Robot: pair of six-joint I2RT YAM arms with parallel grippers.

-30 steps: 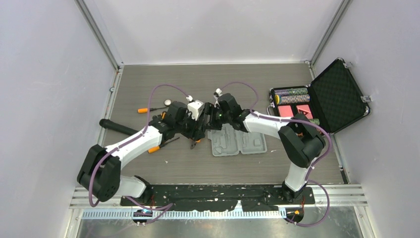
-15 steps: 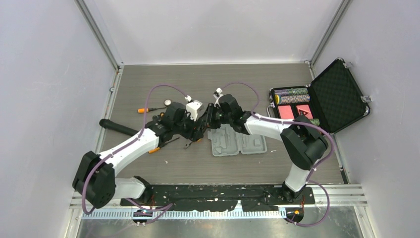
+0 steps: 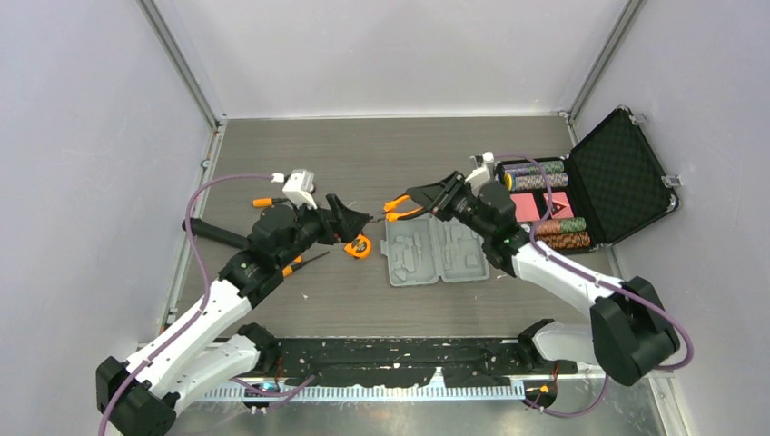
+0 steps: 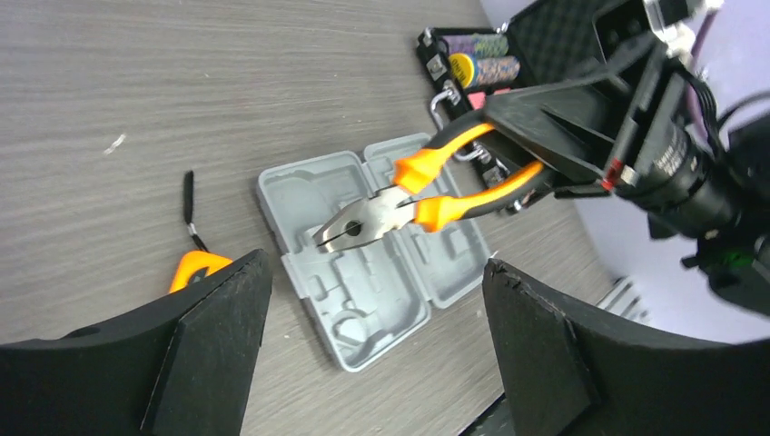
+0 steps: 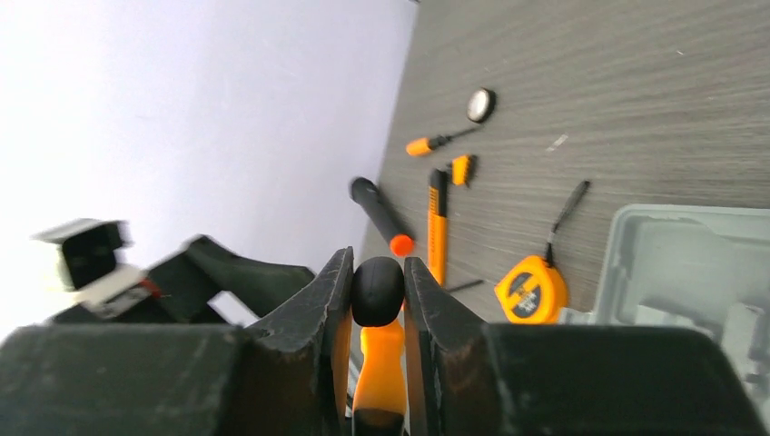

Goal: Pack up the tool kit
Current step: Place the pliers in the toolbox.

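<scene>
The right gripper (image 3: 421, 201) clamps the orange-handled steel pliers (image 3: 396, 207) aloft at eleven o'clock of the open grey plastic case (image 3: 434, 259). The left gripper (image 3: 354, 225), jaws wide and empty, hovers by the round orange tape measure (image 3: 360, 246) at the case's nine o'clock.

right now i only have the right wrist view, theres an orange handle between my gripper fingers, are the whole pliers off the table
Observer: Yes. The pliers are in the air by the far left corner of the open grey case, held by their handles in the right gripper.
Operator: which way is the nose pointing
Observer: Toward the left gripper, away from the right arm.
Operator: is the left gripper holding anything
Observer: No. It is open and empty.
</scene>
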